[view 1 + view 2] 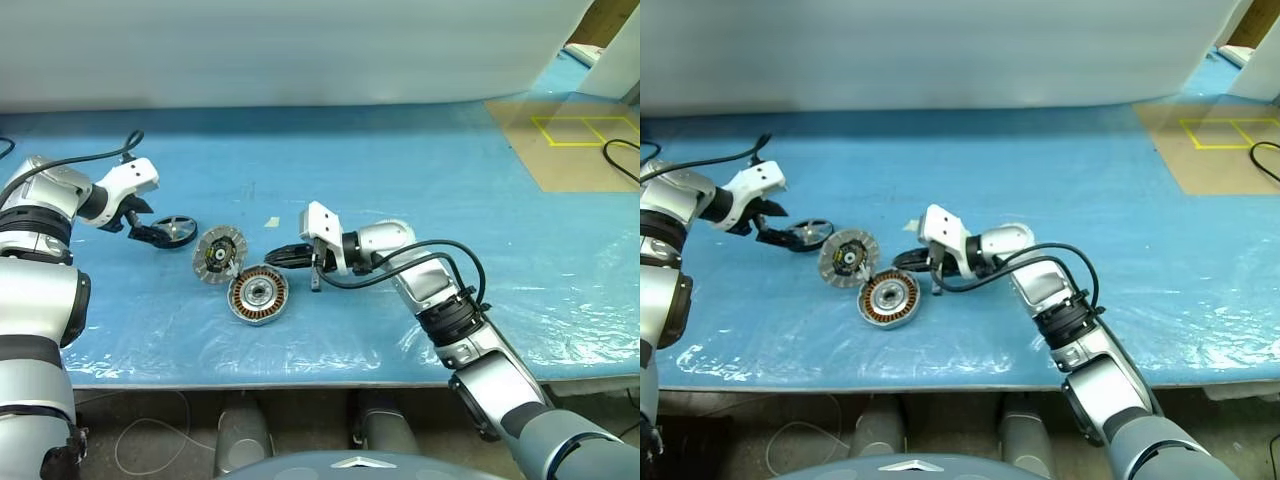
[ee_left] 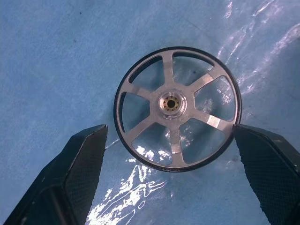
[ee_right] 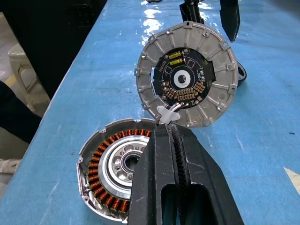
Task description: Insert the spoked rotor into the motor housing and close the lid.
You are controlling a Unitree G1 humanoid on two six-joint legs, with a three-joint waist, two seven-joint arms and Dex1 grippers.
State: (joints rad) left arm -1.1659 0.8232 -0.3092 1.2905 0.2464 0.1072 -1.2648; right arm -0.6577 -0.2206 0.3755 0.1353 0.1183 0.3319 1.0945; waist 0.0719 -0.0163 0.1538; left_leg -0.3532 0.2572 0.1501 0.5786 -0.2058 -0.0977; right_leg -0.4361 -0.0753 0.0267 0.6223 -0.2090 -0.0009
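Now: left claw (image 2: pixel 168 136) wide, straddling spoked rotor (image 2: pixel 178 108) | right claw (image 3: pixel 172 136) closed, empty, at lid (image 3: pixel 187 75)

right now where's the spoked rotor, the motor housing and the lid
spoked rotor (image 2: pixel 171 102), left wrist view, on its silver hub
motor housing (image 1: pixel 258 293), left eye view, on its central hub
lid (image 3: pixel 183 80), right wrist view, on its dark centre

Your left gripper (image 2: pixel 171 140) stands spread over the spoked rotor (image 1: pixel 177 229), one finger on each side of the rim, with bare blue table (image 1: pixel 420 170) on the rotor's far side. Just right of the rotor the lid (image 1: pixel 218 253) stands tilted up, blocking a sideways pass toward the motor housing (image 1: pixel 258 295). Your right gripper (image 1: pixel 283 256), pinched shut, hangs just right of the lid and over the housing's far edge, crowding that side. Right of that arm the table lies bare.
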